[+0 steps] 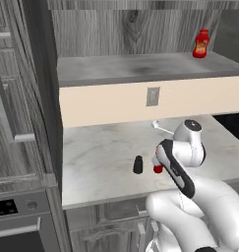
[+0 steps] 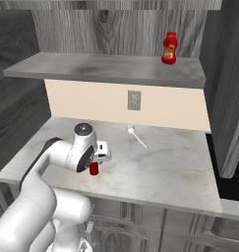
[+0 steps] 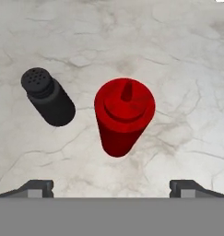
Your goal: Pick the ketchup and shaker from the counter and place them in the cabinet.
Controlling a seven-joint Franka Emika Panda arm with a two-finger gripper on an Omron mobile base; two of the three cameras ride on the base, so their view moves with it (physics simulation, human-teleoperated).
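Observation:
The ketchup, a slim dark-red bottle with a tapered nozzle, stands upright on the marble counter. The hand view looks straight down on its cap. Just to its left stands the shaker, a small black cylinder with a holed top. My gripper hovers above the ketchup, open, its two dark fingertips spread wide with nothing between them. From the left base the shaker stands free while the ketchup peeks out beside the hand. The right base shows the ketchup below the hand. The cabinet shelf runs above the counter.
A squat bright-red bottle with a yellow label stands at the shelf's right end. A white spoon-like utensil lies near the beige back wall, under a wall outlet. An oven sits left of the counter.

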